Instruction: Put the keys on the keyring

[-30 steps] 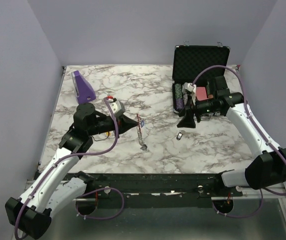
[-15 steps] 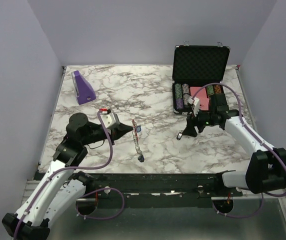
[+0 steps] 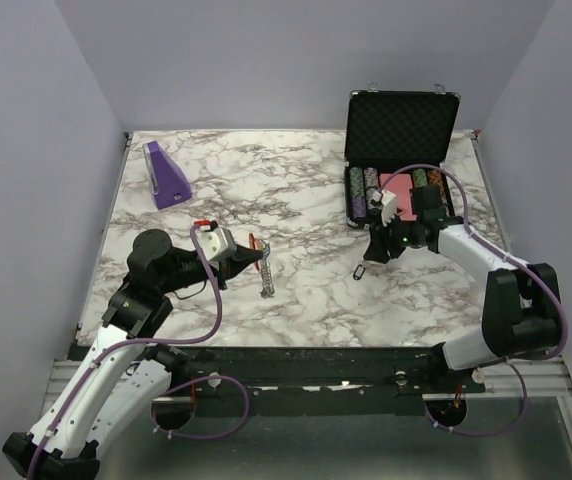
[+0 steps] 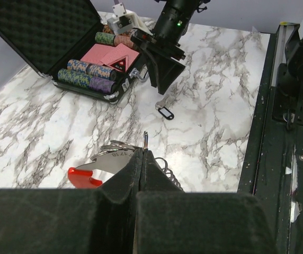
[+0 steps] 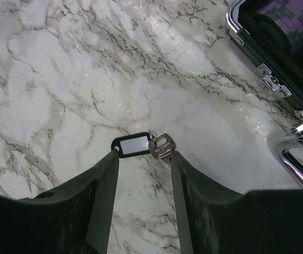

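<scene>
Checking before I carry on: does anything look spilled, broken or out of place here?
Nothing spilled or broken. One tagged key lies alone on the table by the open case, under the right end effector, apart from the keyring in the left end effector.

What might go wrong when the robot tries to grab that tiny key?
1. The key lies flat on the table between the open fingers of the right gripper, so they may slide over it or pinch only its black tag.
2. The keyring is held only at the fingertips of the shut left gripper, so it could twist or slip.
</scene>
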`<state>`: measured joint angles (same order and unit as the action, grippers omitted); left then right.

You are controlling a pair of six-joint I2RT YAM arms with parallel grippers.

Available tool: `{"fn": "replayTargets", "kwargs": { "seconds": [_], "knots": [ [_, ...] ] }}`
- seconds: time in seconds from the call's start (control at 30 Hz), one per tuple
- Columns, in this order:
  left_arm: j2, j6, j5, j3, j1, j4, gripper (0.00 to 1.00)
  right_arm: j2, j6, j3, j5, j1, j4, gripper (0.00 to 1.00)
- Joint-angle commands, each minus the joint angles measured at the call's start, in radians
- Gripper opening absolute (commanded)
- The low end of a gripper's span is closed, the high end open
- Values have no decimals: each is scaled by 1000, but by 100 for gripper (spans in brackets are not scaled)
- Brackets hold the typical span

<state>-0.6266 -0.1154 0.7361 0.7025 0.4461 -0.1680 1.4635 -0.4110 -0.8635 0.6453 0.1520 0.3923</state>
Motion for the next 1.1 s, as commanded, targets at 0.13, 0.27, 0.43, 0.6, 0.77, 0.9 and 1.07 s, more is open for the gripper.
{"fn": "replayTargets", "kwargs": {
  "seconds": [0.13, 0.27, 0.43, 0.6, 0.77, 0.9, 1.07],
  "knots": [
    [-4, -21, -14, -8, -4, 2, 0, 132, -52, -32, -41, 0, 9, 49],
    [-7, -23, -14, -6, -4, 1, 0, 155, -72, -32, -22, 1, 16, 48],
    [-10, -23, -11, -8, -4, 1, 0, 185, -78, -46, -6, 1, 22, 45],
    [-13, -24, -9, -6, -4, -2, 0, 201, -80, -60, 5, 0, 26, 42],
    [-18, -23, -9, -6, -4, -1, 0, 205, -89, -58, 27, 1, 36, 40],
    [-19, -24, -10, -5, -4, -2, 0, 207, -97, -62, 47, 3, 46, 38],
    [-22, -23, -10, -5, -4, -4, 0, 218, -98, -68, 39, 11, 46, 36]
  ]
}}
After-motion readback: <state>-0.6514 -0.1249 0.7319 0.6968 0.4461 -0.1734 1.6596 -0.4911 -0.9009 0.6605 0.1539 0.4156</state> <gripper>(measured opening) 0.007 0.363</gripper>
